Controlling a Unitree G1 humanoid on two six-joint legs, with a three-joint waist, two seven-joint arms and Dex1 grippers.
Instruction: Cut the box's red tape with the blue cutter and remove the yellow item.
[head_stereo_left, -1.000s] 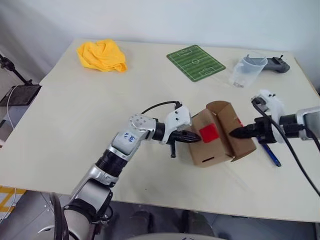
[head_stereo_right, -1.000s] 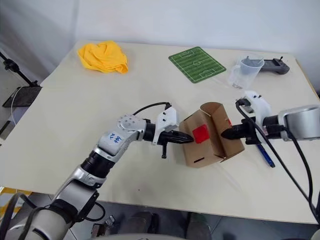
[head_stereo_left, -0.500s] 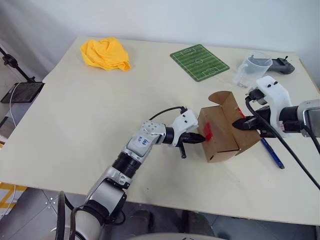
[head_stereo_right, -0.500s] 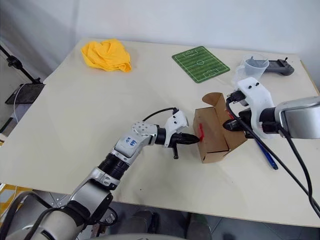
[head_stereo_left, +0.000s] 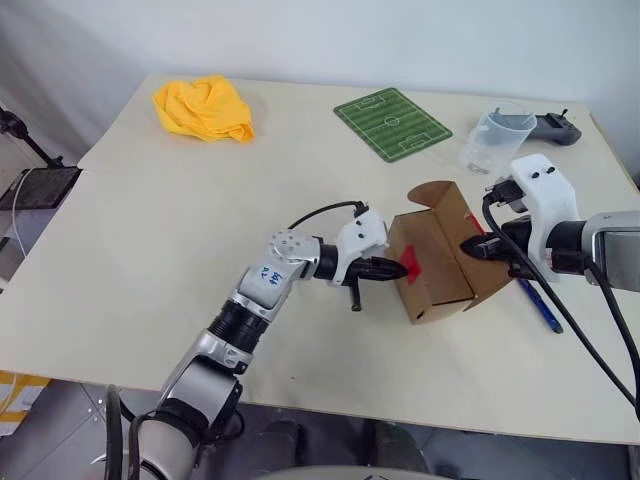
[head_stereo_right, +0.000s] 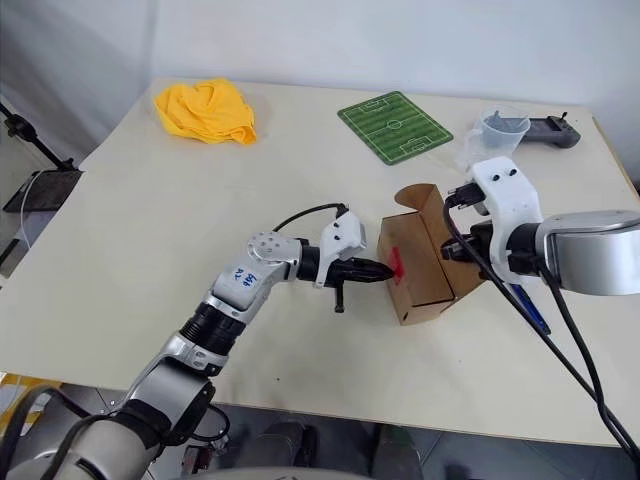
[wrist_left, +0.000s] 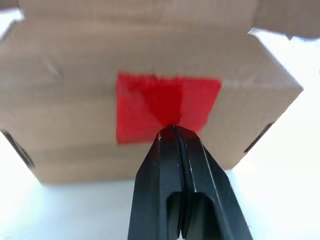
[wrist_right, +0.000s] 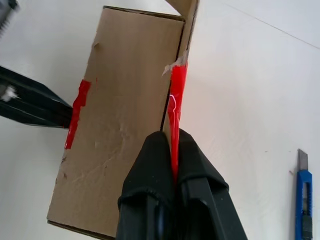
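The brown box (head_stereo_left: 445, 250) stands on its edge on the table with its flap lid open at the top. A patch of red tape (wrist_left: 165, 107) is on the side that faces my left gripper (head_stereo_left: 398, 268), which is shut with its tips touching the tape's lower edge. My right gripper (wrist_right: 174, 137) is shut on the box's far flap, pinching a strip of red tape (wrist_right: 177, 95) along the flap's edge. The blue cutter (head_stereo_left: 541, 306) lies flat on the table just right of the box, held by nothing. The yellow item is hidden.
A heap of yellow cloth (head_stereo_left: 205, 108) lies at the table's far left. A green football-pitch mat (head_stereo_left: 392, 124), a clear measuring cup (head_stereo_left: 495, 140) and a black controller (head_stereo_left: 553, 127) sit along the back. The table's right edge is well to the right of the cutter.
The box has been turned, so its red-taped side now faces my left gripper rather than the camera. My right wrist has rolled while keeping its grip on the flap. The view has shifted.
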